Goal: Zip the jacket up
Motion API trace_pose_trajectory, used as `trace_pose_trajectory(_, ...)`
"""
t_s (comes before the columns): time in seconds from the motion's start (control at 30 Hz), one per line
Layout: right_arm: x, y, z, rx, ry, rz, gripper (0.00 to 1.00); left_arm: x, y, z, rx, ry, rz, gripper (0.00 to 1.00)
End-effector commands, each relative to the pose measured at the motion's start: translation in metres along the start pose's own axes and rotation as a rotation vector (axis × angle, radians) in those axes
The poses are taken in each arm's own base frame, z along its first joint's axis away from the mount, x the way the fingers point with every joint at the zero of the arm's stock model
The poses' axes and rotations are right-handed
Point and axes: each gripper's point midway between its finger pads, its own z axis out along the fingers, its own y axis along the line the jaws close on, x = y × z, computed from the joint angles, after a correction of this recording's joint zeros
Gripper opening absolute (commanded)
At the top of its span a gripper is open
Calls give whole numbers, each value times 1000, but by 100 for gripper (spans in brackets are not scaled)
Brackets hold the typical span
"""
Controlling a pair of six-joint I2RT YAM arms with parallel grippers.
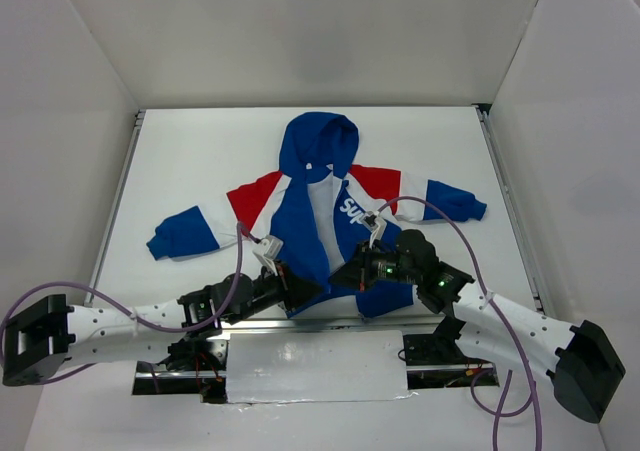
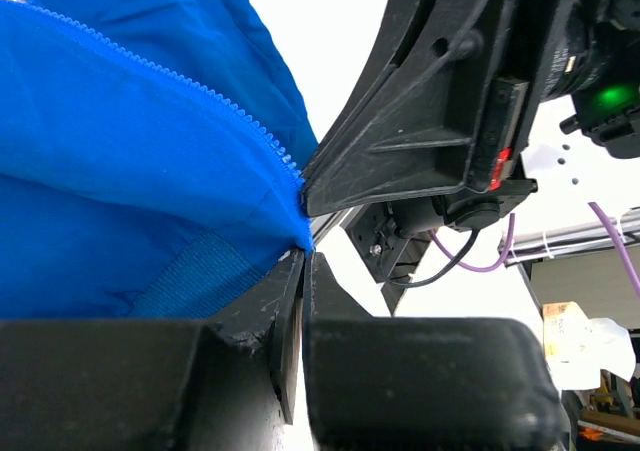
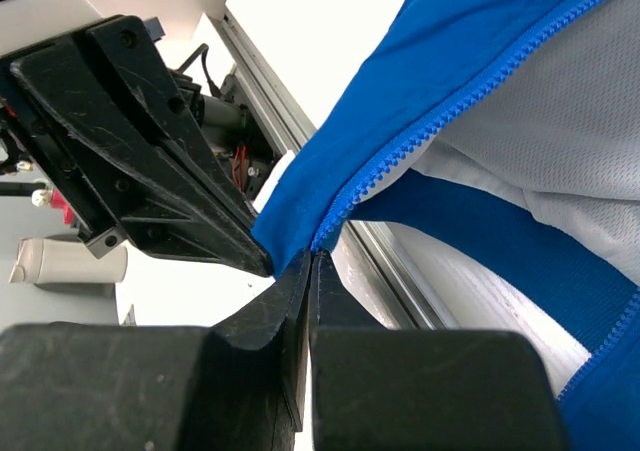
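A white table (image 1: 200, 161) fills the middle of the space, boxed in by plain white panels: a back wall (image 1: 300, 31) behind the table's far edge, a left wall (image 1: 50, 171) slanting along its left side and a right wall (image 1: 585, 141) along its right side. A thin metal rail (image 1: 118, 201) runs down the table's left edge, a second rail (image 1: 508, 206) runs down its right edge, and a dull silver plate (image 1: 315, 366) covers a strip at its near edge. Soft, even light falls on the table, leaving only faint shadows.

One jacket (image 1: 318, 141), one table (image 1: 200, 161), two end effectors: left end effector (image 1: 306, 291), right end effector (image 1: 346, 274).
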Motion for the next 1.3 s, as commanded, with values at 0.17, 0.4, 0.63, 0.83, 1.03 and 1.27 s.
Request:
trace_pose_trajectory(0.17, -18, 23, -3, -63, -41, -55, 0, -10, -18, 7, 55, -25, -7, 20)
trace_pose_trajectory(0.4, -19, 24, -2, -66, -38, -56, 0, -9, -19, 9, 55, -22, -2, 37)
trace_pose_trajectory(0.63, -18, 24, -2, -63, -33, -58, 0, -9, -20, 10, 58, -18, 3, 21)
trace_pose_trajectory(0.83, -16, 22, -1, -60, -21, -59, 1, -10, -21, 12, 55, -20, 8, 0)
trace_pose_trajectory(1.03, -17, 2, -5, 60, -24, -86, 70, -11, -12, 9, 3, -27, -12, 0)
trace_pose_trajectory(1.27, -11, -63, -35, 468, -74, 57, 76, -15, 26, -2, -184, -67, -66, 0)
